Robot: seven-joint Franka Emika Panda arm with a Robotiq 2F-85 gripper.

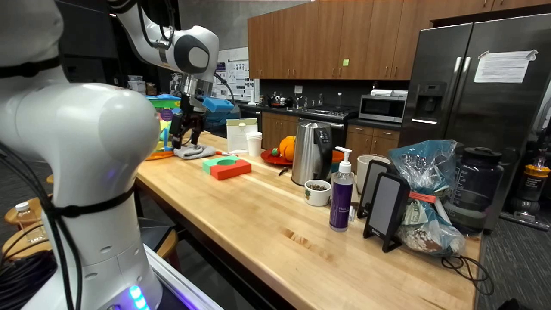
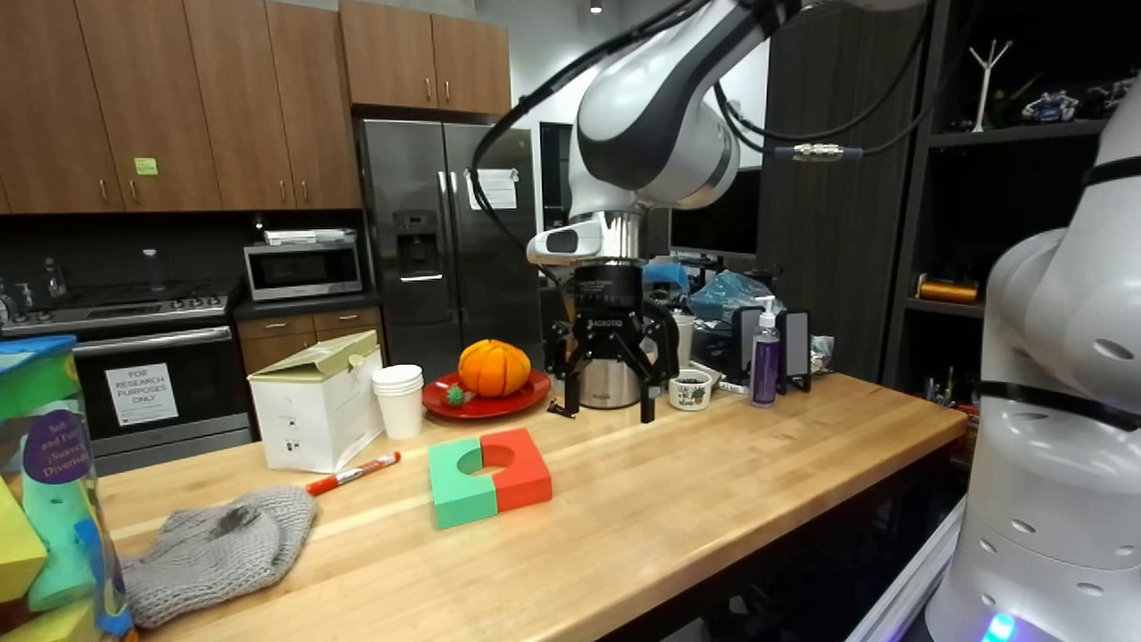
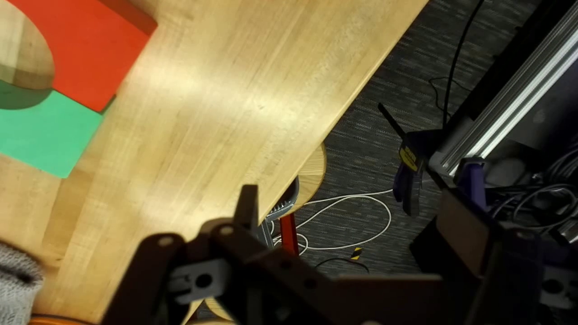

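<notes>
Over table edge (image 3: pixel 341 101), tool (image 2: pixel 604 412) hangs wide; red block (image 2: pixel 531 459) touches green block (image 2: pixel 450 486).

Red block (image 2: pixel 524 473), seemingly against green block (image 2: pixel 461 490)

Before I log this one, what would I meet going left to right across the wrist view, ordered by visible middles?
Grey knitted cloth, green block, red block, round wooden stool seat, dark clamp, silver rail. The open hand spans several of these sideways, so it is left out.
</notes>
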